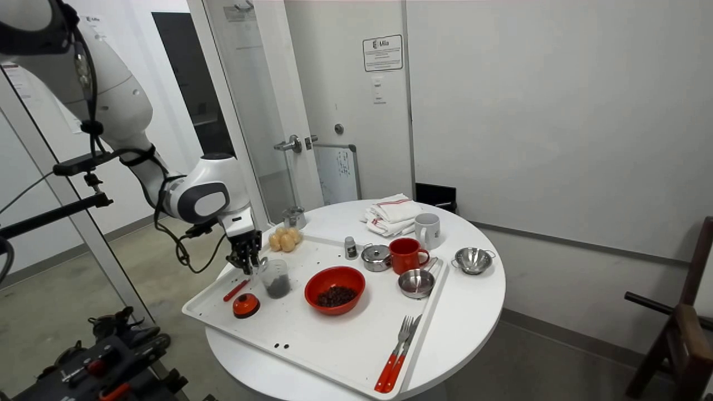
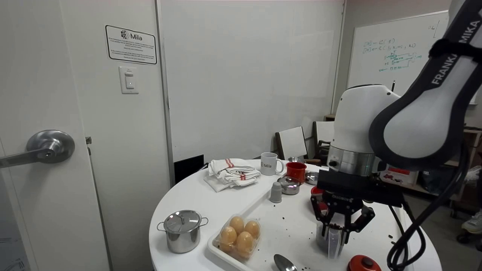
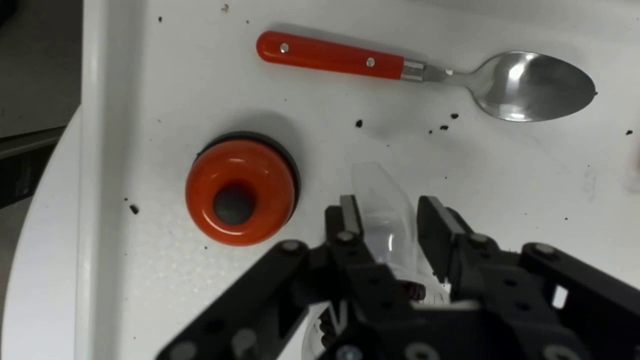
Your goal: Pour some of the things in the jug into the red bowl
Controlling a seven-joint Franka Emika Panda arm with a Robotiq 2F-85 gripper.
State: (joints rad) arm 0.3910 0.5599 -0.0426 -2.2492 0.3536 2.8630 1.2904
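The jug (image 1: 277, 280) is a small see-through cup with dark pieces inside, upright on the white tray. It also shows in an exterior view (image 2: 324, 241) below my gripper. In the wrist view its clear handle (image 3: 389, 235) points up between the fingers, and its body is mostly hidden under the gripper. My gripper (image 3: 388, 201) is partly open around the handle; a slim gap shows beside one finger. It also shows in both exterior views (image 1: 252, 267) (image 2: 336, 229). The red bowl (image 1: 316, 283) holds dark beans beside the jug; it is partly hidden in an exterior view (image 2: 317, 191).
A red round object (image 3: 240, 192) and a red-handled spoon (image 3: 330, 54) lie close by. An egg pack (image 2: 240, 238), a grey shaker (image 1: 350, 248), a red mug (image 1: 405, 256), steel pans (image 1: 416, 283) and a fork and knife (image 1: 397, 356) share the tray (image 1: 334, 356).
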